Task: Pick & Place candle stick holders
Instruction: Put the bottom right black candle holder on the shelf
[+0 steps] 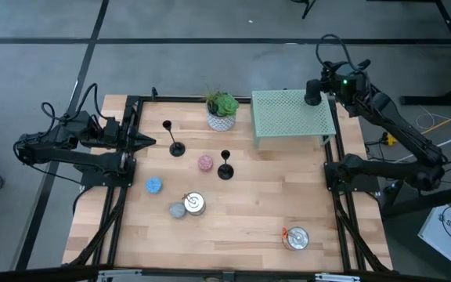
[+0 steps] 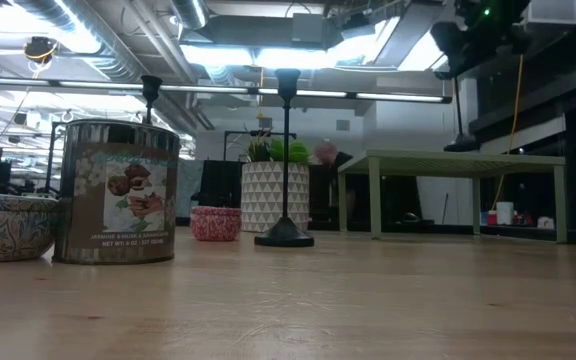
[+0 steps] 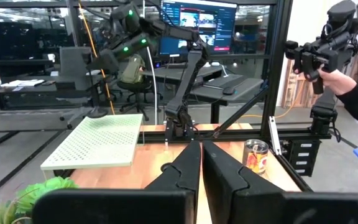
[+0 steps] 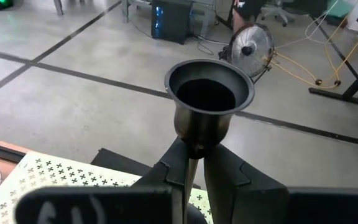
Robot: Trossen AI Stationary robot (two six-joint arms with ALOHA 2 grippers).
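Right gripper (image 4: 193, 163) pinched on thin stem of one candle stick holder (image 4: 208, 99) above green perforated shelf (image 1: 292, 116), other two holders (image 1: 176, 146) (image 1: 225, 171) upright on table (image 1: 257, 227); left gripper (image 3: 201, 163) pressed together, idle at table's left edge; likely rigid, light, top-heavy, slick metal, so best gripped mid-stem.

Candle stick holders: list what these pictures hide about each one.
- Low view: the base of the rear holder is hidden behind the tin.
- Right wrist view: the stem of the held holder disappears inside the right gripper; most of its base is out of sight.
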